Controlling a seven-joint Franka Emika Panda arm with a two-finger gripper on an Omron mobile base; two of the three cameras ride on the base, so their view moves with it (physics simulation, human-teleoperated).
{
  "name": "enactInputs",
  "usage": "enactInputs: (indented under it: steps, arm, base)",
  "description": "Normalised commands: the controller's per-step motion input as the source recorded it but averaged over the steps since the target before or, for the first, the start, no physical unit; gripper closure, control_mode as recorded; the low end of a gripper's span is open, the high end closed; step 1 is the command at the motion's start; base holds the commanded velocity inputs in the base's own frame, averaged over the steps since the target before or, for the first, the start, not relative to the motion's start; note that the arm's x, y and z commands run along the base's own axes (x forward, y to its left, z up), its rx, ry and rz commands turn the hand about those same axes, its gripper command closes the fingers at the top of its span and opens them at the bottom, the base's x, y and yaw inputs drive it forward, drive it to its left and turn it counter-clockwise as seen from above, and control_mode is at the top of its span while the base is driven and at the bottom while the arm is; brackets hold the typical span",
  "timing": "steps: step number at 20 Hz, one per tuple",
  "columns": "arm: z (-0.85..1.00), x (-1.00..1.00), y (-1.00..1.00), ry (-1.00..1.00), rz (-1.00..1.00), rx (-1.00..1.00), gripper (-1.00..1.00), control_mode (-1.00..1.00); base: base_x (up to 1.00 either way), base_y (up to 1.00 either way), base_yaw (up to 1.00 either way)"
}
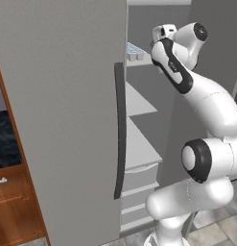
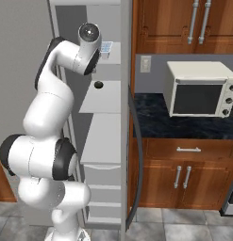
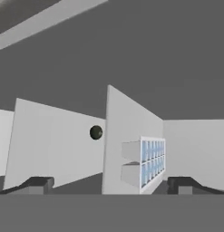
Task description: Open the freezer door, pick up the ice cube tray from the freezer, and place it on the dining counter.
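1. Two dark fingertips (image 3: 38, 183) of the pincer (image 3: 109, 186) are standing wide apart at the bottom of the hand view, released and gripping nothing.
2. The ice cube tray (image 3: 152, 161) is showing between those tips, a little toward the right one, apart from both; in this rolled view it is appearing on edge against a white shelf (image 3: 127, 149), its grid of pale-blue cubes facing the camera.
3. In the left base view the tray (image 1: 135, 52) is lying on the top shelf of the freezer (image 1: 139, 153), just beside the white hand of the arm (image 1: 206, 110), which is reaching up into the open compartment.
4. In the right base view the tray (image 2: 106, 48) is peeking out just right of the arm's uppermost joint, on the same top shelf.
5. The freezer door (image 1: 62, 120) is standing swung open, its slim dark vertical handle (image 1: 120, 129) running along the edge nearest the shelves.
6. A small dark round object (image 2: 98, 84) is sitting on the shelf below the tray; what it is cannot be told.
7. White drawers (image 2: 104, 188) are filling the freezer's lower part.
8. To the right, a cream microwave (image 2: 198, 89) is resting on a black marbled tabletop (image 2: 151, 117) above reddish-brown cabinets (image 2: 184, 181).
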Motion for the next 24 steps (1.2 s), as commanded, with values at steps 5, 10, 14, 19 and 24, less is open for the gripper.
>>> enactInputs:
  steps: [5, 10, 14, 19, 24]
  arm:
    - [0.01, 0.46, 0.00, 0.00, 0.00, 0.00, -1.00, -1.00]
    - [0.02, 0.53, 0.00, 0.06, 0.01, 0.00, -1.00, -1.00]
    - [0.00, 0.55, 0.00, 0.08, 0.00, 0.00, -1.00, -1.00]
    - [0.00, 0.50, 0.00, 0.02, 0.00, 0.00, -1.00, -1.00]
    - [-0.02, 0.48, 0.00, 0.00, 0.00, -0.01, -1.00, -1.00]
  base:
    - [0.00, 0.00, 0.00]
    - [0.00, 0.00, 0.00]
    - [0.00, 0.00, 0.00]
    - [0.00, 0.00, 0.00]
    - [0.00, 0.00, 0.00]
